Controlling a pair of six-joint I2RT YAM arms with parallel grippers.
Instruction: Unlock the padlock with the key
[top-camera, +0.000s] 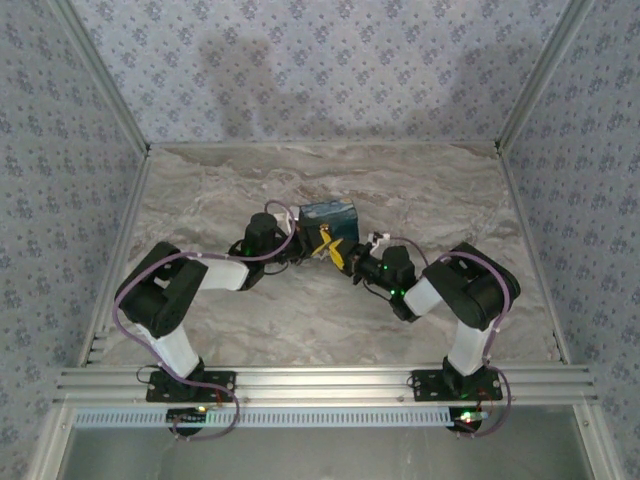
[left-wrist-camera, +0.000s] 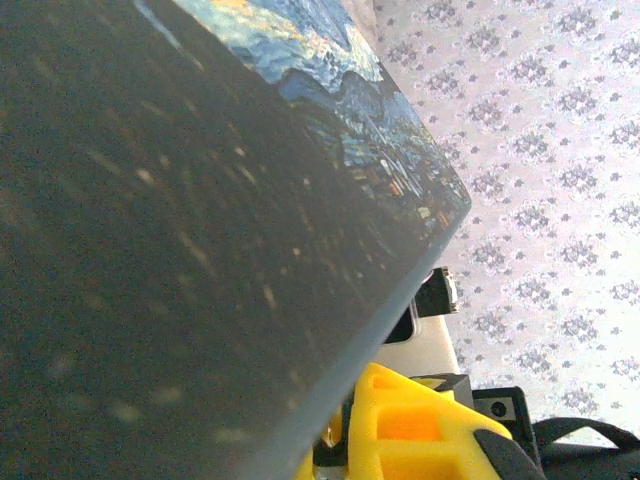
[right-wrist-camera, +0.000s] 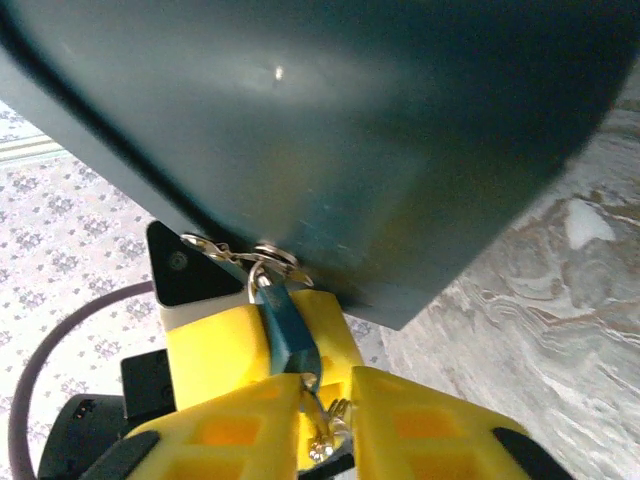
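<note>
The tiny blue padlock (right-wrist-camera: 288, 328) hangs by its thin silvery shackle (right-wrist-camera: 253, 278) from a hasp ring at the lower edge of the swirly-painted box (top-camera: 328, 214). My left gripper (top-camera: 312, 246) reaches in from the left. Its yellow fingers (right-wrist-camera: 215, 345) sit on either side of the padlock body, shut on it. My right gripper (right-wrist-camera: 325, 405) is opening around the small silvery key (right-wrist-camera: 325, 435), and the key's tip meets the padlock's underside. In the left wrist view the dark side of the box (left-wrist-camera: 200, 250) hides the padlock, and one yellow finger (left-wrist-camera: 410, 420) shows below it.
The box stands at the middle of the marble-patterned table (top-camera: 200, 190). Patterned walls close in the left, back and right sides. Both arms (top-camera: 450, 290) fold inward and meet in front of the box. A cable (right-wrist-camera: 40, 350) loops at the left of the right wrist view.
</note>
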